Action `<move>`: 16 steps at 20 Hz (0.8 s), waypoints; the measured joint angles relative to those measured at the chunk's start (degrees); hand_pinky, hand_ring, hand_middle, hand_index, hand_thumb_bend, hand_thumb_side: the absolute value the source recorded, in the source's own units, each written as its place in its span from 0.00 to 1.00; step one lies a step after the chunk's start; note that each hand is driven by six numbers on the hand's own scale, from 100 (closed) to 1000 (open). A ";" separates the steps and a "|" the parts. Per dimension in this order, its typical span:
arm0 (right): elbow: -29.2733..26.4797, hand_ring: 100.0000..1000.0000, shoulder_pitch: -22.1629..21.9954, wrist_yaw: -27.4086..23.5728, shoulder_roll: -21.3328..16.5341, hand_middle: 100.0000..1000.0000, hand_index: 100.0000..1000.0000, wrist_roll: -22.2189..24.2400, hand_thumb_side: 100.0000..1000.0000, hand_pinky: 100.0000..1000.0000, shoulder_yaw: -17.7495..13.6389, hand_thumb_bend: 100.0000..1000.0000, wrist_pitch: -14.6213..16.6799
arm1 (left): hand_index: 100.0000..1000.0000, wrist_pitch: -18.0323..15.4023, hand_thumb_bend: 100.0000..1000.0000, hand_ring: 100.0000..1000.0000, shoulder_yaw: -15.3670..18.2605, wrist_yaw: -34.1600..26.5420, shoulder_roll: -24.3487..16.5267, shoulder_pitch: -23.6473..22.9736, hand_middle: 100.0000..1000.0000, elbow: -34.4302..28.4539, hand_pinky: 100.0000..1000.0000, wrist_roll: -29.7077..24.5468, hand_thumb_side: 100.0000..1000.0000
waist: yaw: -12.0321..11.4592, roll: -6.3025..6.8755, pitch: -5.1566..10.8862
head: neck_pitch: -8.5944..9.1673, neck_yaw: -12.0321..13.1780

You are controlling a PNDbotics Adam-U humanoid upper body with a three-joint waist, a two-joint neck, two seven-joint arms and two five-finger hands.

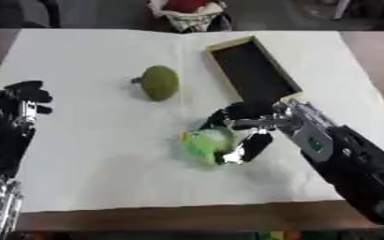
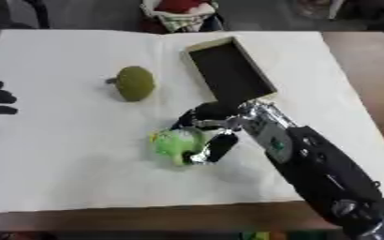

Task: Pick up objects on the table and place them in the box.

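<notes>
Resting idle at nine o'clock, the left robot hand (image 1: 19, 105) has its fingers relaxed and apart. Toward eleven o'clock an olive-green round fruit (image 1: 159, 82) waits on the white surface (image 1: 89, 164). Near centre, the right robot hand (image 1: 248, 126) curls round a bright green object (image 1: 205, 143); it should probably close fully before lifting. At one o'clock, the dark box (image 1: 253, 70) looks empty.

Bare white cloth (image 1: 97, 154) lies open between the olive-green fruit (image 1: 159, 82) and the box (image 1: 253, 70), whose near end the right hand (image 1: 248, 129) crowds.
</notes>
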State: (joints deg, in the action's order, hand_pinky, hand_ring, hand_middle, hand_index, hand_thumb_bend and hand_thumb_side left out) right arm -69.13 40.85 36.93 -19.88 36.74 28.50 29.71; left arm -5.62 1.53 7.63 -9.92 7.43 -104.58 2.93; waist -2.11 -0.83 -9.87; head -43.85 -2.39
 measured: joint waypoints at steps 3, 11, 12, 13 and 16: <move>0.26 0.51 -0.02 0.33 0.00 0.33 0.49 -1.18 0.00 0.59 -0.72 0.00 0.58 | 0.69 0.00 0.00 0.60 0.00 0.00 0.00 0.00 0.51 0.00 0.55 0.00 0.63 | 0.01 0.04 0.00 | 0.00 -0.01; 0.06 0.47 -0.02 1.47 -0.16 0.19 0.32 -7.86 0.00 0.57 -1.29 0.00 1.03 | 0.69 -0.02 0.00 0.60 0.00 0.00 0.01 0.02 0.51 0.00 0.55 -0.02 0.63 | 0.04 0.16 -0.03 | 0.00 -0.01; -0.33 0.47 0.01 1.20 -0.43 0.19 0.32 -8.44 0.00 0.58 -1.30 0.00 1.09 | 0.69 -0.02 0.00 0.60 0.00 0.00 0.01 0.02 0.51 0.00 0.55 -0.02 0.63 | 0.08 0.11 -0.05 | 0.00 0.00; -0.86 0.47 0.10 0.74 -0.81 0.19 0.32 -8.87 0.00 0.58 -1.32 0.00 1.09 | 0.69 -0.02 0.00 0.60 0.00 0.00 0.01 0.02 0.51 0.00 0.55 -0.02 0.63 | 0.15 0.04 -0.06 | 0.00 0.01; -3.74 0.47 1.52 -1.49 -2.30 0.20 0.33 -9.68 0.00 0.58 -1.69 0.00 0.66 | 0.69 -0.02 0.00 0.60 0.00 0.00 0.01 0.02 0.51 0.00 0.55 -0.02 0.63 | 0.36 -0.05 -0.06 | 0.00 0.07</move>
State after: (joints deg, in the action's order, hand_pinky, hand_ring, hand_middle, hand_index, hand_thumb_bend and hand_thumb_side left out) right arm -72.86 42.38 35.44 -22.18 27.06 26.81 30.37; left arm -5.64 1.53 7.63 -9.92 7.45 -104.58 2.90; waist -1.75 -0.88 -9.93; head -43.85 -2.32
